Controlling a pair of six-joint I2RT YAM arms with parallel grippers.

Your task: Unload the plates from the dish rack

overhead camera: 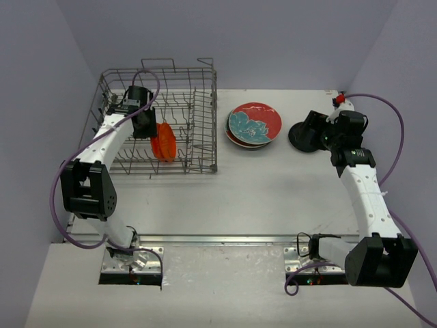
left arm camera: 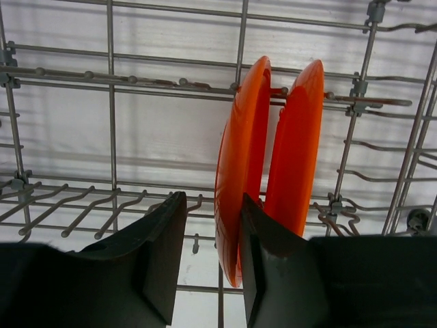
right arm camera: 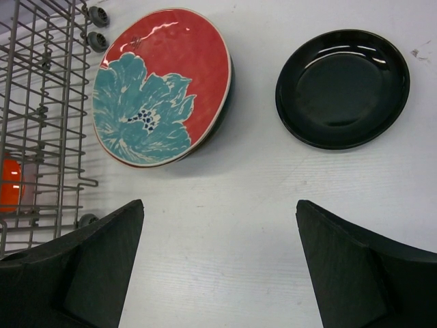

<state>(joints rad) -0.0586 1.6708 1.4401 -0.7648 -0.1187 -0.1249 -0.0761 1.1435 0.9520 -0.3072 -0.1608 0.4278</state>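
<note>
The grey wire dish rack (overhead camera: pixel 202 116) stands at the far left and holds two orange plates (overhead camera: pixel 164 141) upright on edge. My left gripper (overhead camera: pixel 146 124) is inside the rack. In the left wrist view its closing jaws (left arm camera: pixel 212 198) straddle the lower rim of the left orange plate (left arm camera: pixel 240 137), which lies against the right finger, with a gap to the left finger. The second orange plate (left arm camera: pixel 300 150) stands just right of it. A red plate with a teal flower (overhead camera: pixel 254 121) tops a stack on the table. A black plate (overhead camera: pixel 300 138) lies beside my open, empty right gripper (overhead camera: pixel 318 131).
In the right wrist view the red floral plate (right arm camera: pixel 160 85) and the black plate (right arm camera: pixel 341 87) lie ahead of the open gripper (right arm camera: pixel 220 205), above bare white table. The rack's right wall (right arm camera: pixel 41 102) is at the left edge. Purple-grey walls enclose the table.
</note>
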